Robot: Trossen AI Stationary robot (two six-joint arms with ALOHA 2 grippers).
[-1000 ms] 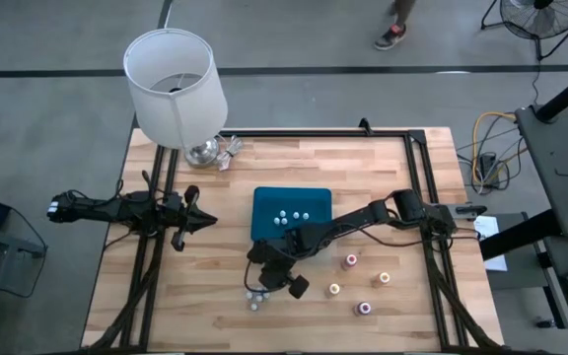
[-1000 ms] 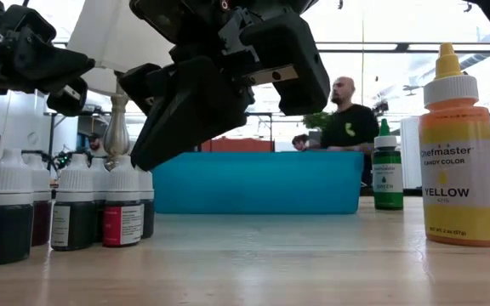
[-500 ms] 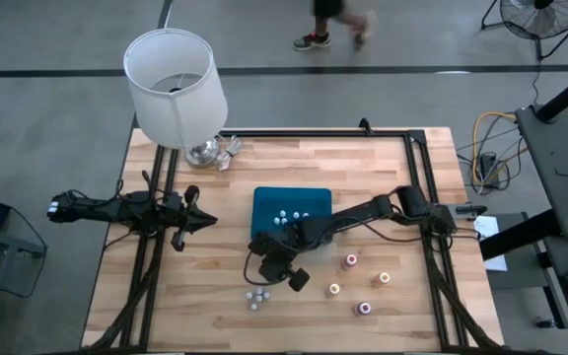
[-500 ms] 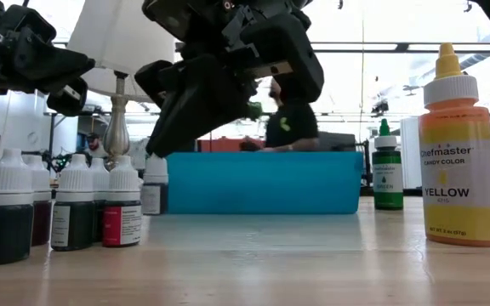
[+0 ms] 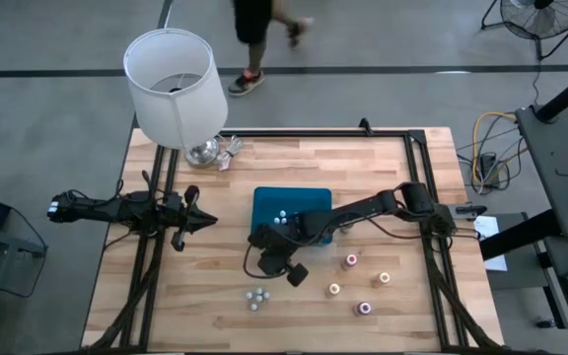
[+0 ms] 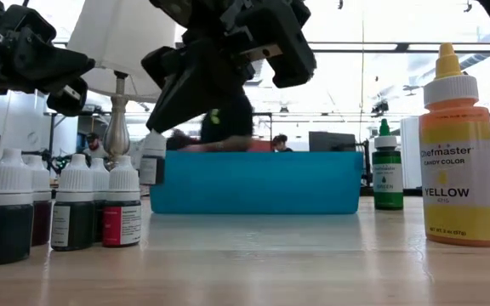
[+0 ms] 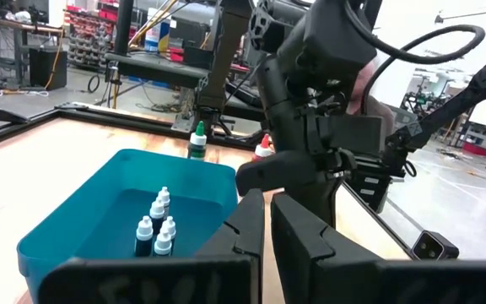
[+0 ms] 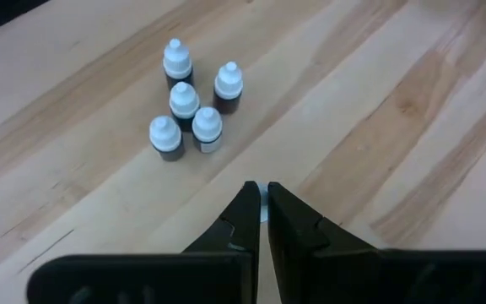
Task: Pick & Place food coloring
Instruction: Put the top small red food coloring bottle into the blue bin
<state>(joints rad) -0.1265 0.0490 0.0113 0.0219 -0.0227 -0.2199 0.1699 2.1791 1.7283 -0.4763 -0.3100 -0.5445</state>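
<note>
Rt gripper clamped on white-capped bottle: raise clear of blue tray wall, centre over, release low. Lt gripper closed, idle.

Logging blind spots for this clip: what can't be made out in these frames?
- Held bottle: in the high view hidden under the right gripper; its colour unclear in the low view.
- Bottles in the blue tray: hidden by its wall in the low view.
- Five loose bottles: labels too small in the high view.
- Person: cut off by the high view's top edge.
</note>
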